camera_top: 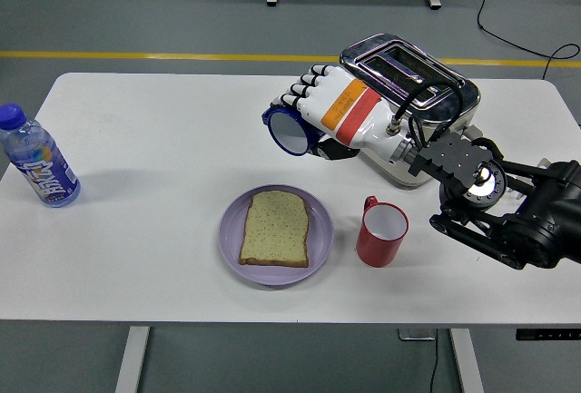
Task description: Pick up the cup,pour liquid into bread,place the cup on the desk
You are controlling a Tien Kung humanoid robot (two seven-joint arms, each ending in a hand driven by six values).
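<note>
My right hand point(313, 107), white with an orange band, is shut on a blue cup point(290, 131). The cup is tipped on its side, its white inside facing left and down, held above the table behind the plate. A slice of bread point(275, 228) lies flat on a lilac plate point(320, 239) near the front middle of the table. The cup hangs up and slightly right of the bread, apart from it. No liquid shows.
A red mug point(381, 233) stands upright right of the plate. A silver toaster point(427, 84) sits behind my right arm. A water bottle point(38, 169) with a blue cap stands at the table's left edge.
</note>
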